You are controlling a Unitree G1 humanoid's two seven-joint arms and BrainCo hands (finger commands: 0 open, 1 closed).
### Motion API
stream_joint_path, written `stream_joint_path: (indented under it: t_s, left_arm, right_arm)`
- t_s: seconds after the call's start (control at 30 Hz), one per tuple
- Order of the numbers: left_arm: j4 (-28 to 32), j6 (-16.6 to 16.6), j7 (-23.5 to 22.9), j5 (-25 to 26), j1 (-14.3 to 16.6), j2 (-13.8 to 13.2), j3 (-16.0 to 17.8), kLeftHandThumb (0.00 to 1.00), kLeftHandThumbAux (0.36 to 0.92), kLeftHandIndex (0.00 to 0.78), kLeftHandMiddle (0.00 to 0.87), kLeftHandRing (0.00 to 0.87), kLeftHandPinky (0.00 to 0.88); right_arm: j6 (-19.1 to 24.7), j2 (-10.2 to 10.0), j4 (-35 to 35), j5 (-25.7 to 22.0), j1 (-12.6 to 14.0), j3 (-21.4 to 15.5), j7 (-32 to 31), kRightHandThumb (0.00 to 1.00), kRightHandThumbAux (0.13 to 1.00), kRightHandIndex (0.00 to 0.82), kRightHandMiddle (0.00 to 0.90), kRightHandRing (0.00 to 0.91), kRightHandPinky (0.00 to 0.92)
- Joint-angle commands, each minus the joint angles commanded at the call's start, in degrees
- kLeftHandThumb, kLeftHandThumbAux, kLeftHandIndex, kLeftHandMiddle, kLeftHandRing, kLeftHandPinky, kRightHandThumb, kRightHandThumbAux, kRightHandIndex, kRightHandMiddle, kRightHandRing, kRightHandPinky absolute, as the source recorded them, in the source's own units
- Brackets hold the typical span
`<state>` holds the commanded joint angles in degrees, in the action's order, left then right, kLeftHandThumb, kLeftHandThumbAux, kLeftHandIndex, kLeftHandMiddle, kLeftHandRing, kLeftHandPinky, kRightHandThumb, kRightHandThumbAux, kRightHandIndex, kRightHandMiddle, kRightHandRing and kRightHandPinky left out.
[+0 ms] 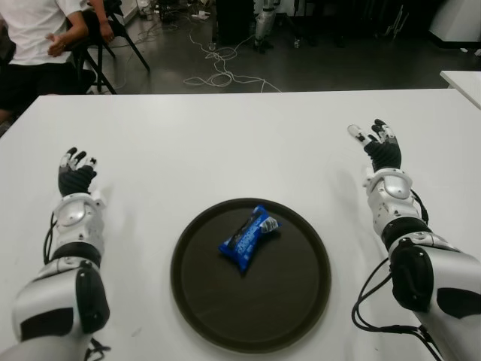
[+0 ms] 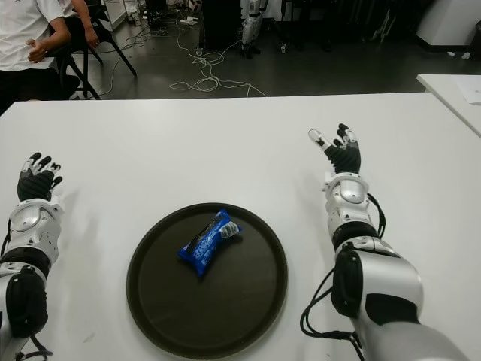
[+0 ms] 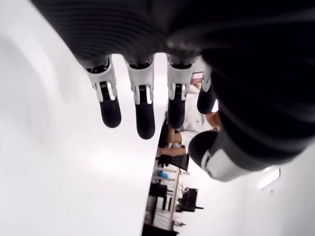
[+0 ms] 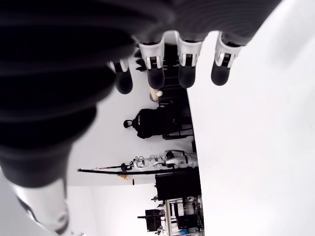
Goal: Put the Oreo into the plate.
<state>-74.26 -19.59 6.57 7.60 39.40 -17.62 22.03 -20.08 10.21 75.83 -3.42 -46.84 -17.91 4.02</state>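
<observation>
Both forearms framed the dark plate (image 1: 197,301), where the blue Oreo (image 1: 246,239) packet already lay, well apart from the spread, empty fingers of the left hand (image 1: 76,177) and right hand (image 1: 383,153); it looked light, crinkly and slippery, best pinched across its middle.

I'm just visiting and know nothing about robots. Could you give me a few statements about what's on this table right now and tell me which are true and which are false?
1. The blue Oreo pack lies inside the dark round plate. True.
2. The right hand is holding the Oreo pack. False: its fingers are spread and hold nothing, off to the plate's right.
3. The left hand is open and empty, to the left of the plate. True.
4. The plate sits on a wooden table. False: the table is white.
5. A person sits beyond the table's far left corner. True.
</observation>
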Motion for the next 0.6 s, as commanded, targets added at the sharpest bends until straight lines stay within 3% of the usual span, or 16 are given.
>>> stream_joint_path:
  t_s: [0.6]
  left_arm:
    - [-0.25, 1.33, 0.38, -0.23, 0.11, -0.50, -0.96, 0.249, 0.712, 0.079, 0.171, 0.178, 0.189]
  right_arm:
    - [-0.24, -0.23, 0.13, 1.17, 0.03, 0.95, 1.25, 0.000, 0.710, 0.046, 0.063, 0.045, 0.021]
